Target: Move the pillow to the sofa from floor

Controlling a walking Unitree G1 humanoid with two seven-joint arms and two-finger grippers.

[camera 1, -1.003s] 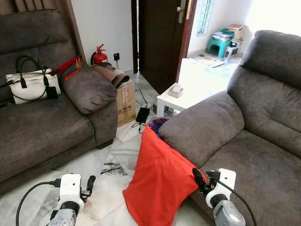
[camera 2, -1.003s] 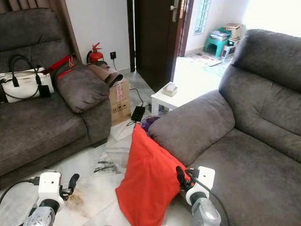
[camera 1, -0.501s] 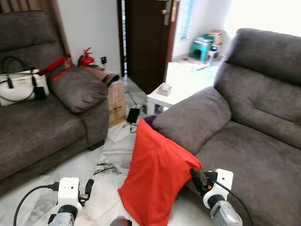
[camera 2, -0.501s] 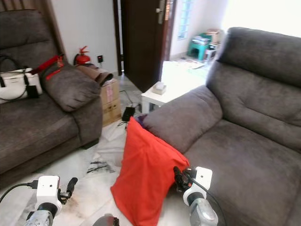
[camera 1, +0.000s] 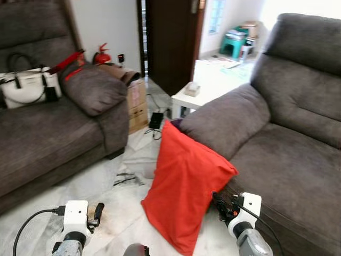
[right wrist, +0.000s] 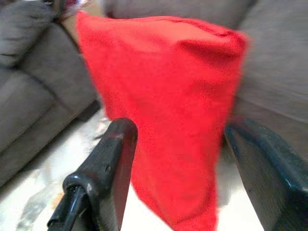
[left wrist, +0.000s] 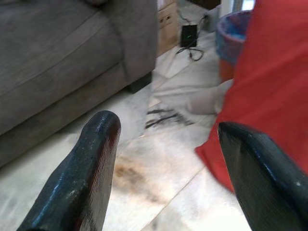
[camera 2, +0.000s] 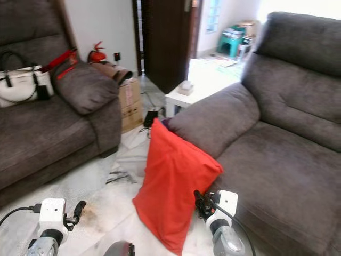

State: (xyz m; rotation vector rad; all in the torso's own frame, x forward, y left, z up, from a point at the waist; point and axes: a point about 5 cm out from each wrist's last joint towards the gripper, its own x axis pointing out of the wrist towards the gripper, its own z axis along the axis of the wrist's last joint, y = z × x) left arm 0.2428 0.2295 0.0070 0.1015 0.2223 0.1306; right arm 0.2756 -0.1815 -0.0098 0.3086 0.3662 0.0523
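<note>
A red pillow (camera 1: 186,186) stands on the marble floor, leaning against the front of the grey sofa (camera 1: 287,160) on the right, below its armrest. My right gripper (camera 1: 220,205) is low and just right of the pillow's lower edge. In the right wrist view it (right wrist: 180,132) is open, with the pillow (right wrist: 168,96) close ahead between the two fingers. My left gripper (camera 1: 98,211) hangs low over the floor, left of the pillow. In the left wrist view it (left wrist: 166,125) is open and holds nothing, and the pillow's edge (left wrist: 269,96) lies to one side.
A second grey sofa (camera 1: 48,138) on the left carries a white handbag (camera 1: 26,88). Between the sofas are a cardboard box (camera 1: 137,104), a black adapter with a cable (camera 1: 156,120), a small white table (camera 1: 200,98) and a blue bin (left wrist: 231,29) behind the pillow.
The whole view has shifted and the pillow looks nearer and larger, so the camera has moved. The pillow still leans on the sofa. Both grippers stay low and open.
</note>
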